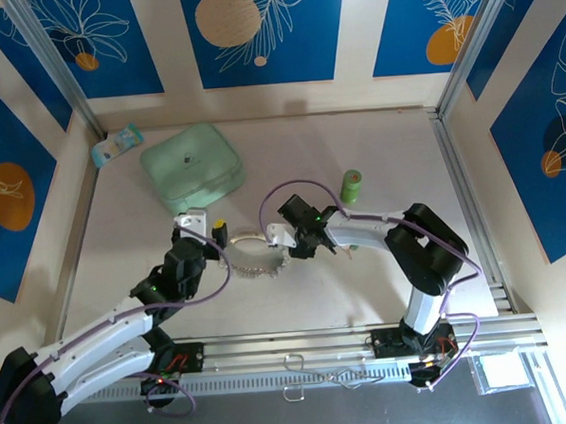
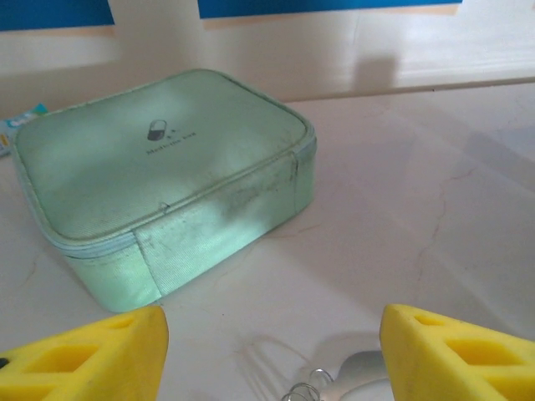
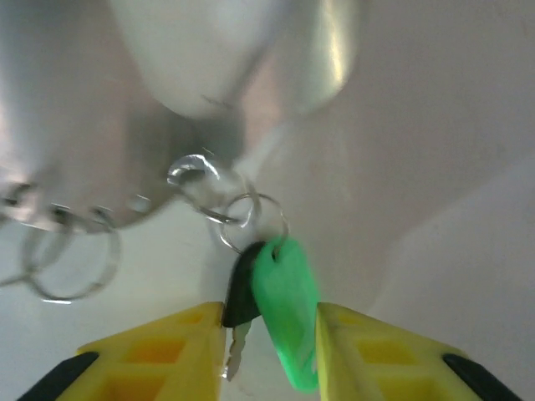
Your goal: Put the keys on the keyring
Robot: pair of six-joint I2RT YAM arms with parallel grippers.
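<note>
Nearest on the left, the left pincer (image 2: 272, 326), spread wide and released, nothing between its yellow fingers (image 2: 92, 355). Just ahead of it, a bit of the keyring (image 2: 322, 386) on the pale worktop (image 2: 435, 209).

From overhead, the left pincer (image 1: 218, 236) at the left end of the keyring (image 1: 252, 258), a silvery metal hoop lying flat between the two arms. At the hoop's right end, the right pincer (image 1: 289, 242).

Close up, the right pincer (image 3: 270, 334) with yellow fingers (image 3: 167, 355) apart and the keys (image 3: 280, 305) between them: one green plastic head, one dark head beside it, both joined to small wire rings (image 3: 242, 221) linked to the hoop. Impossible to tell whether clamped on the keys or merely around them.

Farther back on the right, an upright green cylinder (image 1: 352, 186). Farther back on the left, a mint-green zipped case (image 1: 192, 164), lying flat. Near the back wall, a small light-blue packet (image 1: 118, 145).
</note>
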